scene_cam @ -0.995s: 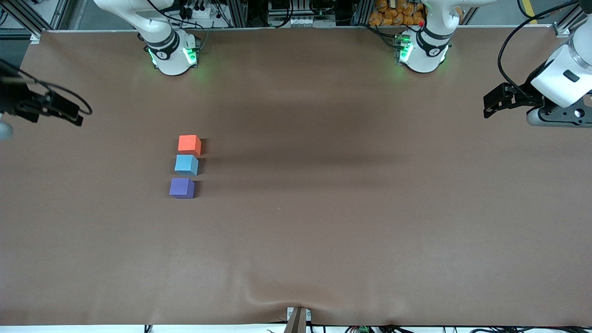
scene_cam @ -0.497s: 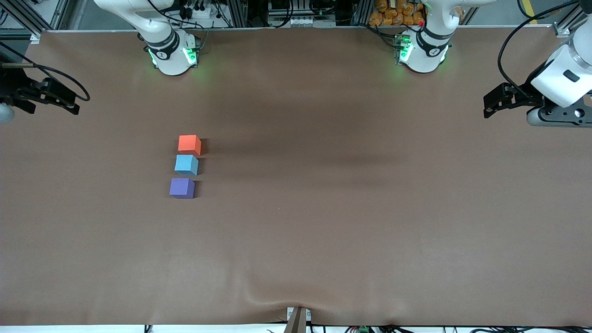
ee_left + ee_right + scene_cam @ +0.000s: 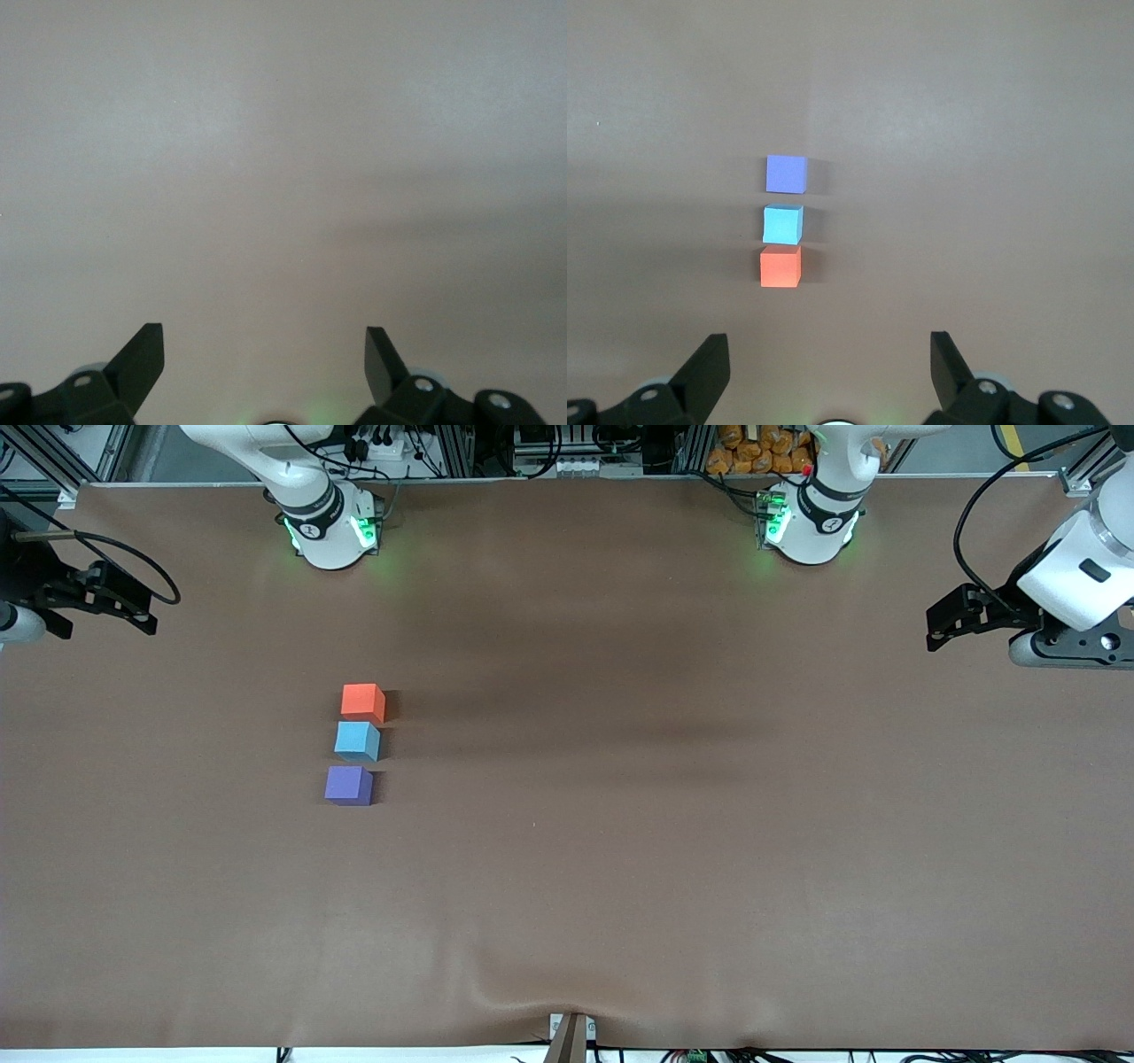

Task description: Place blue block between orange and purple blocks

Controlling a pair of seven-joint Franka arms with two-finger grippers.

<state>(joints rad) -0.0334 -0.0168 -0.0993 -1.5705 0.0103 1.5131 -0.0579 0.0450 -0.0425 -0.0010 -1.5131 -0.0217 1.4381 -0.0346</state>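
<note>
Blue block (image 3: 357, 740) sits on desk (image 3: 673, 841) between orange block (image 3: 362, 701) and purple block (image 3: 347, 785), just beside both. Placement looks done. Right pincer (image 3: 830, 367) wide, empty, over desk's right-arm end; left pincer (image 3: 264, 363) wide, empty, waits. Next: nothing beyond parking.

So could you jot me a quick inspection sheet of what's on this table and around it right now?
Surface: brown table cover, slightly rippled at the edge nearest the front camera.
Job's things: orange block, blue block and purple block in one row, blue in the middle, small gaps between them, toward the right arm's end.
Clutter: nothing seen.
Grippers: left gripper open, waiting at its table end; right gripper open, empty, at its end.
Cables: black cable looping to the left arm.
Surroundings: metal frame, orange items past the table.
</note>
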